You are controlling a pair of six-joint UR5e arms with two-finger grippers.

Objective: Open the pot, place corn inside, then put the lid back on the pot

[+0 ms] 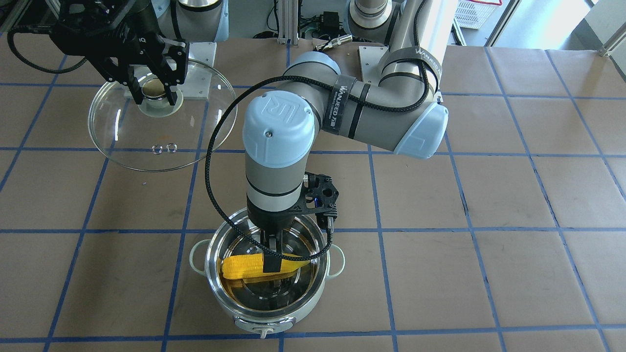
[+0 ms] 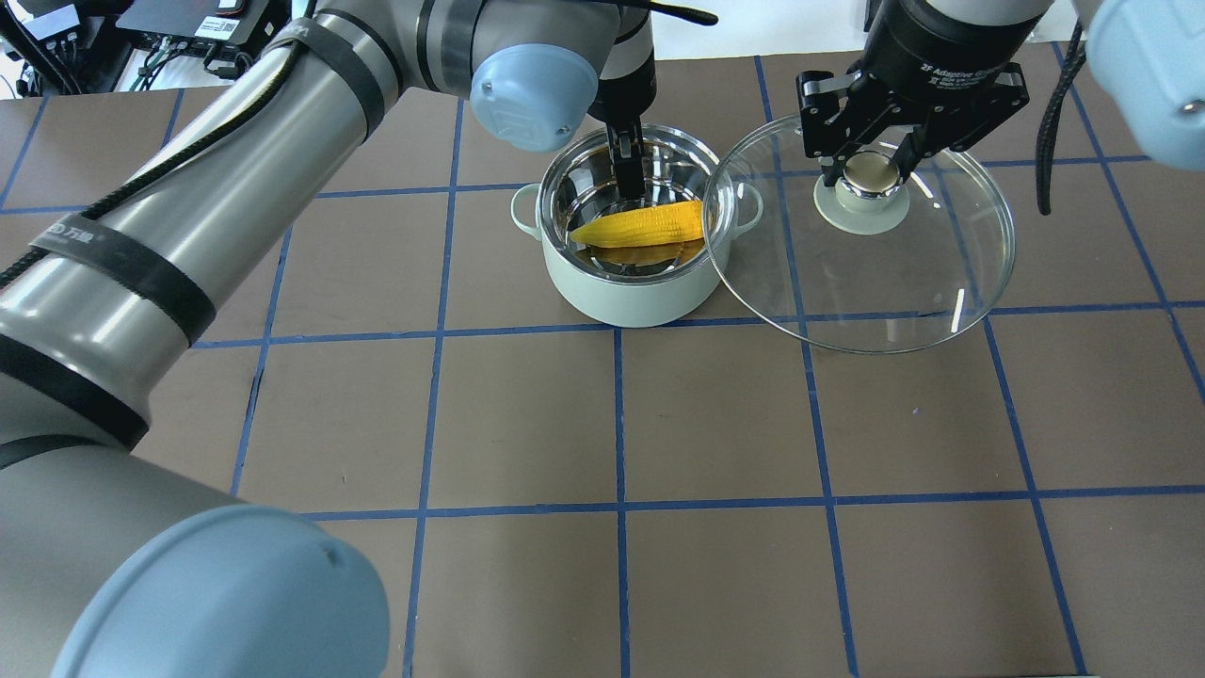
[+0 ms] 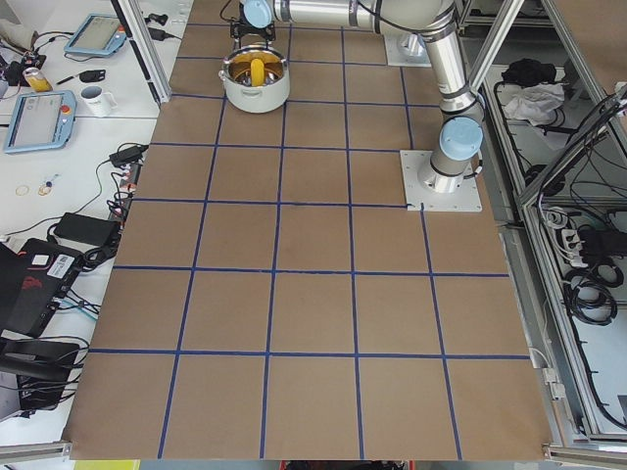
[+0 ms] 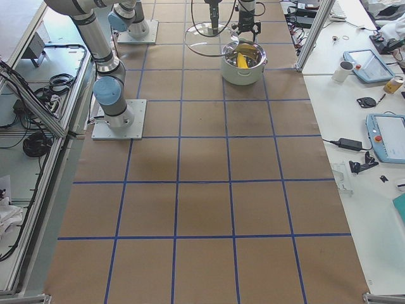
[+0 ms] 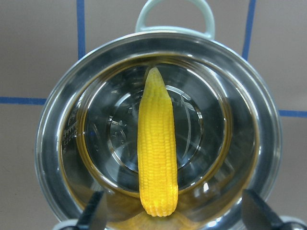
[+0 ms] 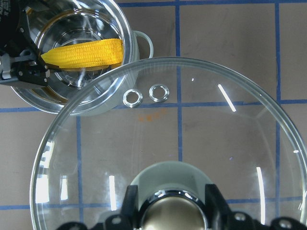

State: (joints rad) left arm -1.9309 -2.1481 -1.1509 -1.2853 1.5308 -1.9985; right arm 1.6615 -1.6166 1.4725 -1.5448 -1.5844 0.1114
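The pale mint-green pot point(image 2: 626, 297) stands open on the table, also seen in the front view point(image 1: 266, 313). The yellow corn point(image 2: 645, 224) lies across its steel bottom, clear in the left wrist view point(image 5: 156, 153). My left gripper point(image 2: 626, 174) is above the pot, and its fingers point(image 5: 93, 215) stand wide apart above the corn. My right gripper point(image 2: 871, 174) is shut on the beige knob of the clear glass lid point(image 2: 894, 273). It holds the lid off the table beside the pot, with the lid's edge overlapping the pot's rim in the overhead view.
The table point(image 2: 621, 424) is covered in brown paper with a blue tape grid. My left arm's elbow point(image 1: 420, 129) hangs over the table behind the pot. Benches with tablets point(image 4: 386, 136) and a mug point(image 4: 345, 71) line the table's far side.
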